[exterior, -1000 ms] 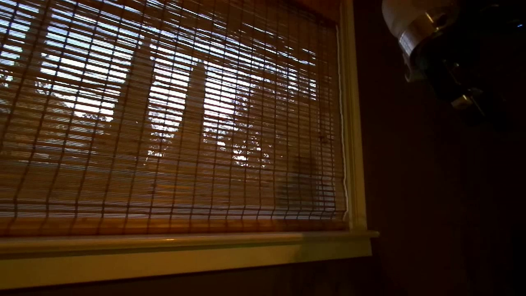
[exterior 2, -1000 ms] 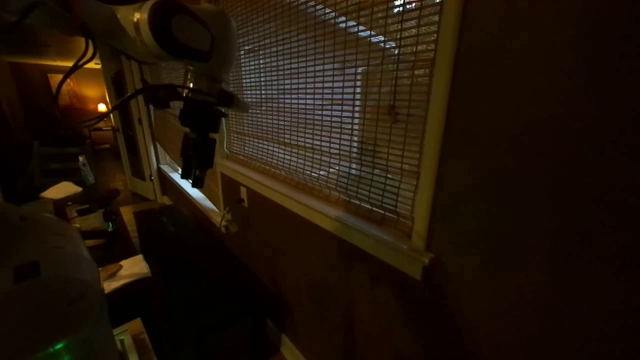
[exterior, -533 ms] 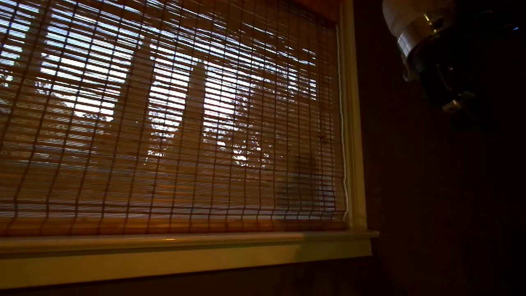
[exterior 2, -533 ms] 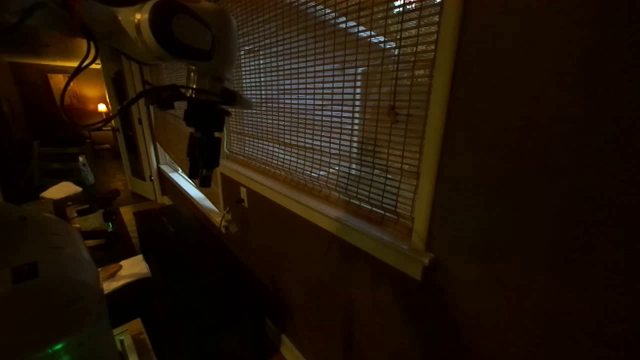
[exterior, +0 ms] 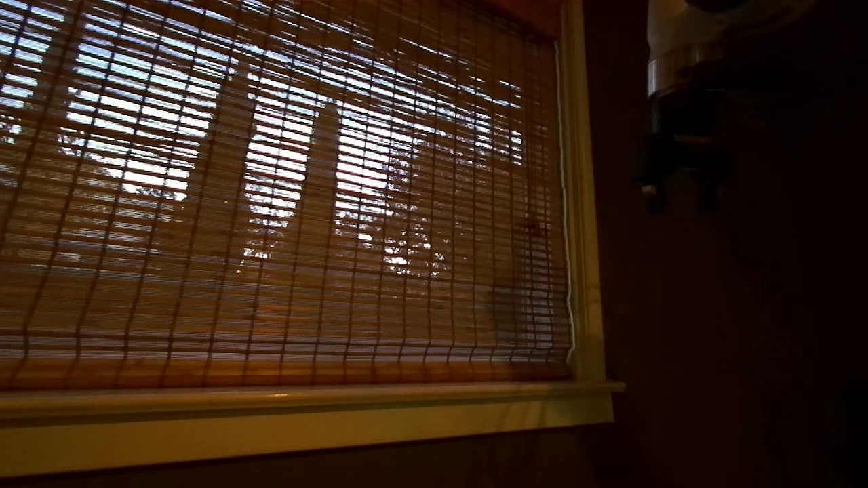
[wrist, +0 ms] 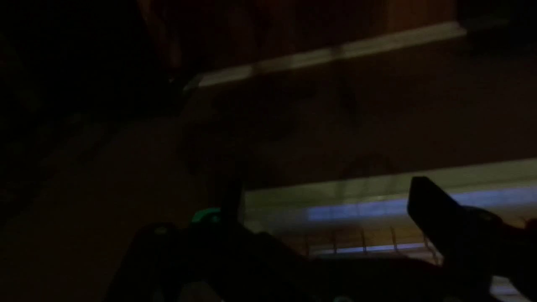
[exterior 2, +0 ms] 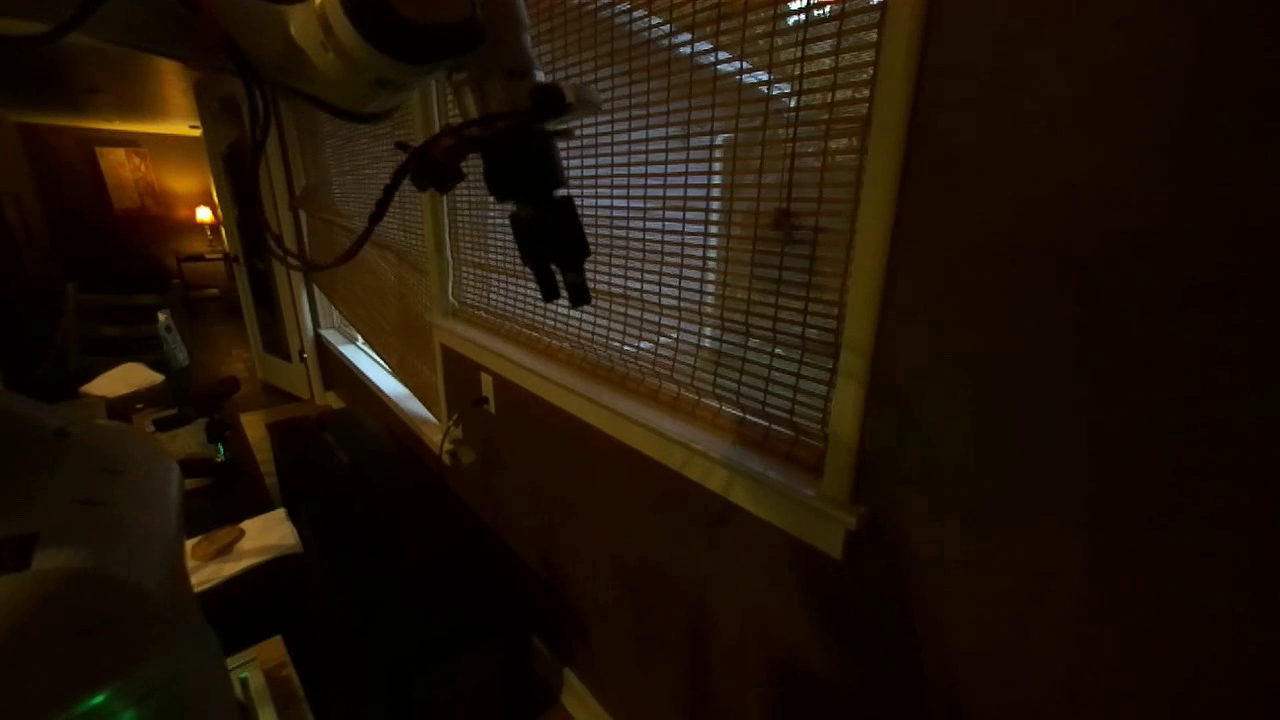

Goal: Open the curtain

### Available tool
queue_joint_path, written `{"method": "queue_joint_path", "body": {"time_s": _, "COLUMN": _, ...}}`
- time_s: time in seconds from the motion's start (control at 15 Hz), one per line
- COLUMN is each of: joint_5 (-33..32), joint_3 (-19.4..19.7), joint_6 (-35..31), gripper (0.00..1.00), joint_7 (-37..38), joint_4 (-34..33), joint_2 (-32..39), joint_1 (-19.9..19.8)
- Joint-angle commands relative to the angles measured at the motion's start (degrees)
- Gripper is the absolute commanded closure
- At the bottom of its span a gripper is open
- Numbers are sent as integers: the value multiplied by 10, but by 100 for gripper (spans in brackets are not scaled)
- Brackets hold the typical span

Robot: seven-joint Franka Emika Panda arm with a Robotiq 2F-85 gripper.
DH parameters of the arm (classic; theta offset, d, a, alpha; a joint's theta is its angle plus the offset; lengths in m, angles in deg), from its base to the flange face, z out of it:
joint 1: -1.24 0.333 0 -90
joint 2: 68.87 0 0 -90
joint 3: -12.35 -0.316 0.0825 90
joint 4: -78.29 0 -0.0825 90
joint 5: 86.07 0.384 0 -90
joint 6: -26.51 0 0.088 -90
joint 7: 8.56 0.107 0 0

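Hanging lowered inside its pale window frame (exterior: 584, 203), your curtain (exterior: 285, 203), a brown-orange, thin-slatted bamboo blind, reaches down to the sill (exterior: 305, 401); you see daylight and dark upright shapes (exterior: 229, 142) through it. A thin white line (exterior: 561, 142) follows its right edge, and a small dark knot (exterior 2: 786, 222) sits toward its right side.

You have the gripper (exterior 2: 564, 297) pointing down with a slight tilt, in front of the left part of the curtain in an exterior view. In an exterior view you also find the gripper (exterior: 681, 201) against the dark wall (exterior: 712, 325), right of the frame and apart from the curtain. It is released: in the wrist view its two fingers (wrist: 436, 222) stand wide apart, and the sill and the curtain's lower slats (wrist: 377, 237) show between them. Much of that view is too dark and blurred for you to read.

Your arm (exterior 2: 300, 60) extends from the left, a black cable (exterior 2: 377, 212) looping beside it. Far left, you have another blind (exterior 2: 385, 270) with a strip of bright sill (exterior 2: 380, 378) below it, and farther back a lit lamp (exterior 2: 205, 214), glowing orange. Near left, a brown object (exterior 2: 218, 541) lies on a white sheet (exterior 2: 268, 535); what it is, you cannot tell.
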State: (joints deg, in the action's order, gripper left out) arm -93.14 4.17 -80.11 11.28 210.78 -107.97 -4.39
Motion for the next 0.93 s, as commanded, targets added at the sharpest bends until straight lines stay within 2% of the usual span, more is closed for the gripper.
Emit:
{"method": "queue_joint_path", "body": {"time_s": 0.0, "joint_5": -13, "joint_3": 8, "joint_6": -99, "gripper": 0, "joint_7": 31, "joint_4": -74, "joint_2": 60, "joint_1": -20}}
{"method": "queue_joint_path", "body": {"time_s": 0.2, "joint_5": -12, "joint_3": 6, "joint_6": -202, "gripper": 0, "joint_7": 56, "joint_4": -127, "joint_2": 111, "joint_1": -36}}
{"method": "queue_joint_path", "body": {"time_s": 0.27, "joint_5": -5, "joint_3": 3, "joint_6": -215, "gripper": 0, "joint_7": 78, "joint_4": -150, "joint_2": 129, "joint_1": -41}}
{"method": "queue_joint_path", "body": {"time_s": 0.33, "joint_5": -4, "joint_3": 13, "joint_6": -194, "gripper": 0, "joint_7": 44, "joint_4": -94, "joint_2": 80, "joint_1": -26}}
{"method": "queue_joint_path", "body": {"time_s": 0.53, "joint_5": -4, "joint_3": 13, "joint_6": -212, "gripper": 0, "joint_7": 63, "joint_4": -135, "joint_2": 119, "joint_1": -28}}
{"method": "queue_joint_path", "body": {"time_s": 0.87, "joint_5": -5, "joint_3": 13, "joint_6": -212, "gripper": 0, "joint_7": 67, "joint_4": -143, "joint_2": 126, "joint_1": -28}}
